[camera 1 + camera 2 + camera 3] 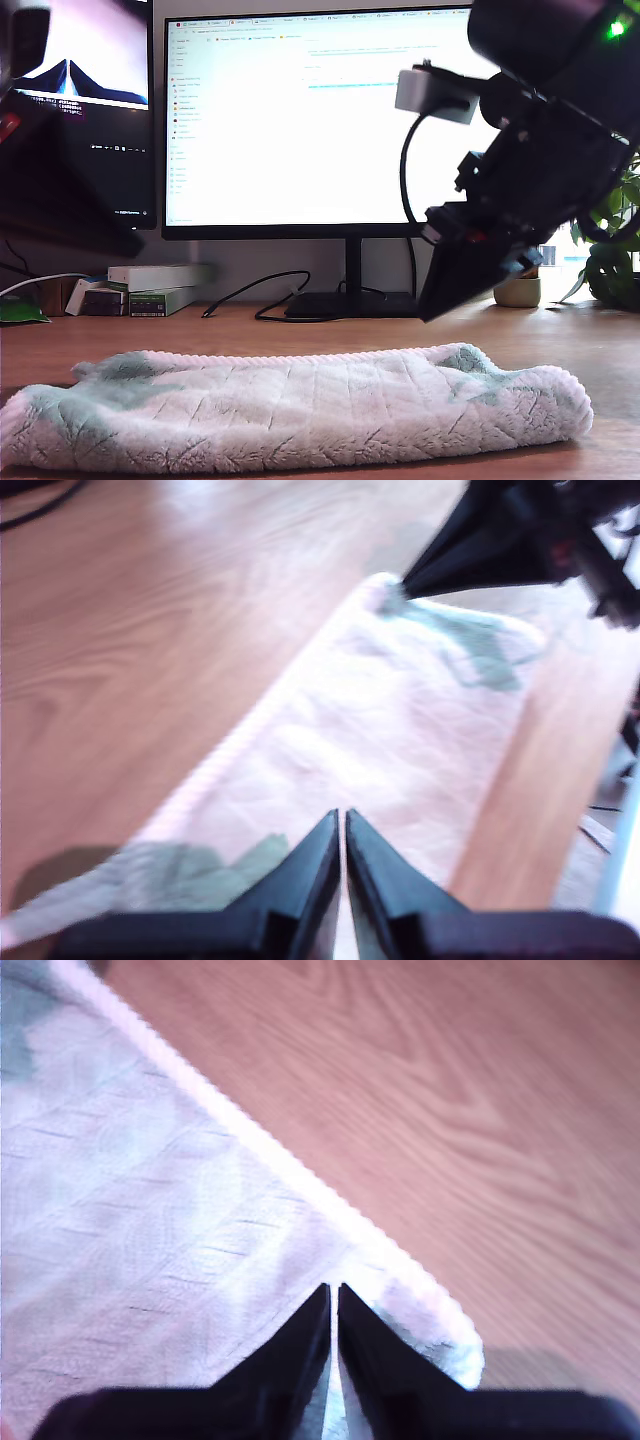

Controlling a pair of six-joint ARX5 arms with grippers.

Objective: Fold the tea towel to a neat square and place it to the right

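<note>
The tea towel (pixel 300 405) is lying folded into a long strip across the exterior view's bottom; squaring and placing are still waiting, with my first gripper (pixel 342 825) and my second gripper (pixel 333 1300) both hovering pinched closed on nothing.

Tea towel (pixel 300 405): fluffy off-white, ribbed trim, folded into long flat band on wooden desk.

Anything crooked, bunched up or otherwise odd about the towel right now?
Nothing looks damaged or spilled. The tea towel lies as a long folded strip across the wooden table, not yet square. Both ends are slightly rumpled, showing greyish-green patches in the pile.
</note>
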